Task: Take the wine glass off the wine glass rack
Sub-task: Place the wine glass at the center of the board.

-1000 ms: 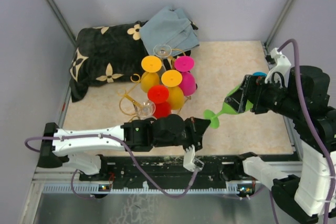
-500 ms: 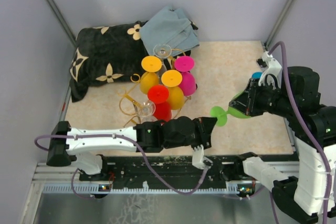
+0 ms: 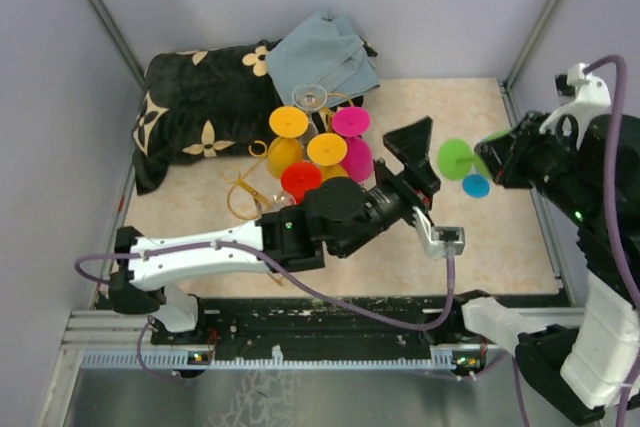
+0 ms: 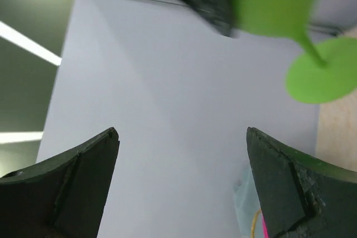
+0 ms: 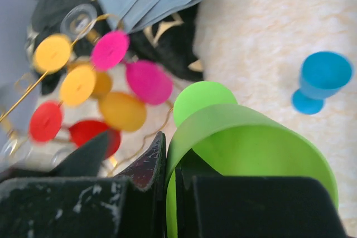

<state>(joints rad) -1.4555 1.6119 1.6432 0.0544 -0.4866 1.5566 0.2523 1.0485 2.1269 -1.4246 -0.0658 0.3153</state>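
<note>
Jaws of the right gripper [image 3: 505, 154] are clamping the green wine glass [image 3: 455, 159] by its bowl wall, holding it above the worktop [image 3: 460, 107], well apart from the wine glass rack [image 3: 250, 197]. The left gripper [image 3: 425, 187] is gaping empty nearby. Removal is looking done; next is setting it upright near the blue glass [image 3: 476, 185].

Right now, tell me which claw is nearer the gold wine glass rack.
Left. The left claw hangs open just right of the wine glass rack; the right claw, shut on the green glass, is farther right, beyond it.
</note>
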